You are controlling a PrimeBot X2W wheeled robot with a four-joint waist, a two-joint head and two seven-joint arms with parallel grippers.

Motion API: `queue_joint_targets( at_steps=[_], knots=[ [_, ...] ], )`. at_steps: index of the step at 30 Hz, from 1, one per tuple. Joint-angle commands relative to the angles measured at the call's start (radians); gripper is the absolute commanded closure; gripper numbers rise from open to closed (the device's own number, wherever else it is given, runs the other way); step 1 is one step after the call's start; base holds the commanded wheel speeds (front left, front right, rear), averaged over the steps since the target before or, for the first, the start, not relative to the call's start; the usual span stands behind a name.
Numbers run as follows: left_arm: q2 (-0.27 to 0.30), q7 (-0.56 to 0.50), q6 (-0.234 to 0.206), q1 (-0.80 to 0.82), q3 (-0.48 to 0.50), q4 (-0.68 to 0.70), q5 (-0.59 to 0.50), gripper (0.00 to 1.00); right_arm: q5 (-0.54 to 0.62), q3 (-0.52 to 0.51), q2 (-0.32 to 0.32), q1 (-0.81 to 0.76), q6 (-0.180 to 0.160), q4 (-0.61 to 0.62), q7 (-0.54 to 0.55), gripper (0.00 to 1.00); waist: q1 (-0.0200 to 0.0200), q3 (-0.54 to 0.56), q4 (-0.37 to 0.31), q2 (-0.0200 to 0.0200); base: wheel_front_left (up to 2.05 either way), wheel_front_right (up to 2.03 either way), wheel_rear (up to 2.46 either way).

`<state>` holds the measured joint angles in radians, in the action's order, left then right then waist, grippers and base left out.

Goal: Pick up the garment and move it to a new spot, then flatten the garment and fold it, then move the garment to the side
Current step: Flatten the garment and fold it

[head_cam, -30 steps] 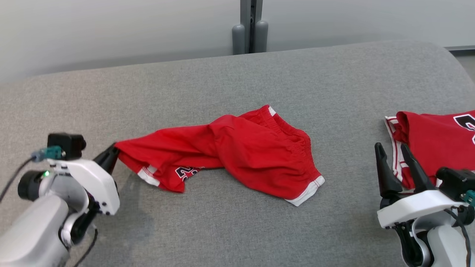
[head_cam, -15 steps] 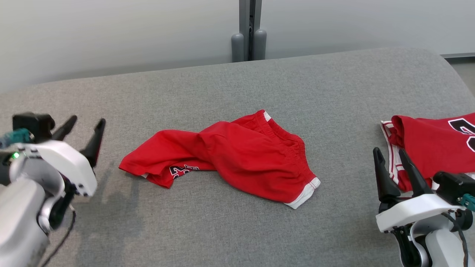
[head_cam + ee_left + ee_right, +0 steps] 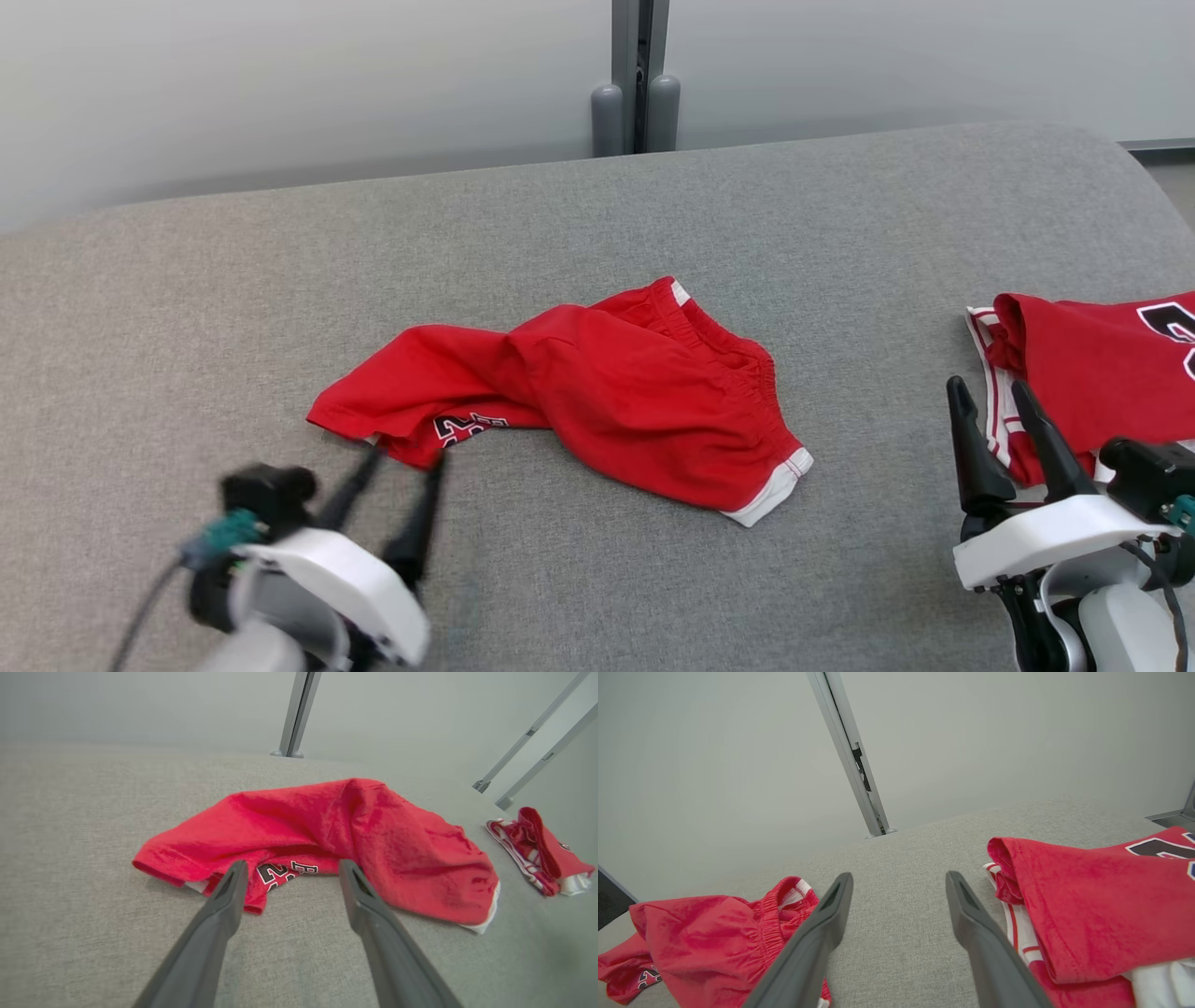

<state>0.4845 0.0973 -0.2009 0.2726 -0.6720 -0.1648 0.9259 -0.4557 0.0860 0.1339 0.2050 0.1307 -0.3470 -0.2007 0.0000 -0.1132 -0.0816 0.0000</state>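
I am looking at the red shorts [image 3: 597, 392], lying crumpled in the middle of the grey worktop [image 3: 280, 280]. They are seeming light, soft and limp, so I am planning to pinch the leg hem [image 3: 373, 431] or the elastic waistband [image 3: 738, 359]. My left claw [image 3: 404, 457] is hovering wide open and empty near that hem. My right claw [image 3: 985, 385] is gaping empty too, beside a red jersey [image 3: 1092, 373] that is blocking nothing.

A grey woven upholstered surface [image 3: 597, 233] spreads under soft, even light; a plain pale wall [image 3: 280, 84] stands behind, a grey metal post [image 3: 639, 56] at twelve o'clock, a floor sliver [image 3: 1176, 182] at two o'clock
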Motion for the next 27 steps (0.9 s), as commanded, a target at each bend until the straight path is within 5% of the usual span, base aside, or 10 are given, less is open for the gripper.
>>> queue_joint_targets(
  at_steps=[1, 11, 16, 27],
  knots=[
    [-0.031, 0.001, 0.012, -0.023, -0.028, 0.013, 0.007, 0.0, 0.002, -0.004, 0.008, -0.011, 0.0, 0.003, 0.002, 0.0, 0.0, -0.002, 0.002, 0.0, 0.0, 0.0, 0.0],
    [-0.133, -0.067, 0.088, 0.074, -0.146, -0.11, -0.035, 0.0, 0.008, 0.008, 0.005, 0.013, 0.0, 0.016, 0.016, 0.0, 0.0, -0.02, -0.019, 0.0, 0.0, 0.0, 0.0],
    [-0.206, -0.128, 0.164, 0.189, -0.202, -0.3, -0.051, 0.0, 0.01, 0.016, 0.001, 0.03, 0.0, 0.014, 0.014, 0.0, 0.0, -0.047, -0.057, 0.0, 0.0, 0.0, 0.0],
    [-0.314, -0.146, 0.277, 0.311, -0.196, -0.555, 0.002, 0.0, 0.002, 0.018, -0.007, 0.046, 0.0, -0.005, -0.004, 0.0, 0.0, -0.075, -0.122, 0.0, 0.0, 0.0, 0.0]
  ],
)
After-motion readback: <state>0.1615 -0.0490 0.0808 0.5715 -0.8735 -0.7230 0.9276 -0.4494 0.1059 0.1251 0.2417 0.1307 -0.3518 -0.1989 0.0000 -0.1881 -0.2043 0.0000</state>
